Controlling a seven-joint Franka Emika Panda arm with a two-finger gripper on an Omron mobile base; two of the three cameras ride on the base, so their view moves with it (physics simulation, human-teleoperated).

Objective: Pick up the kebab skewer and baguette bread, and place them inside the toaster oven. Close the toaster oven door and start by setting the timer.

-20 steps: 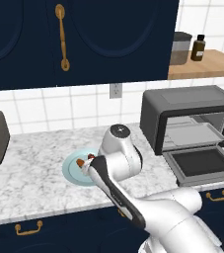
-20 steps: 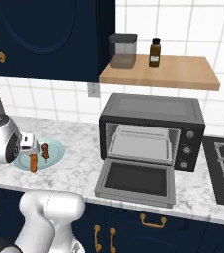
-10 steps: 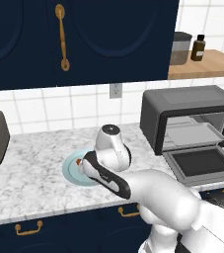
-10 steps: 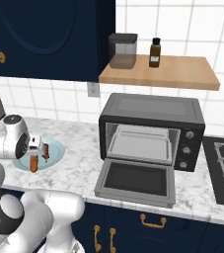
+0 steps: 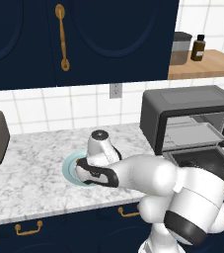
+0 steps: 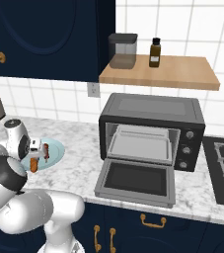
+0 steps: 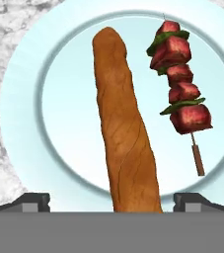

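Hand view: plate [image 7: 19, 99] holds baguette bread [image 7: 123, 133] beside kebab skewer [image 7: 180, 96].

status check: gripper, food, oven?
Gripper open, over the baguette bread. Kebab skewer beside it on the plate, untouched. Toaster oven door down, nothing in the way.
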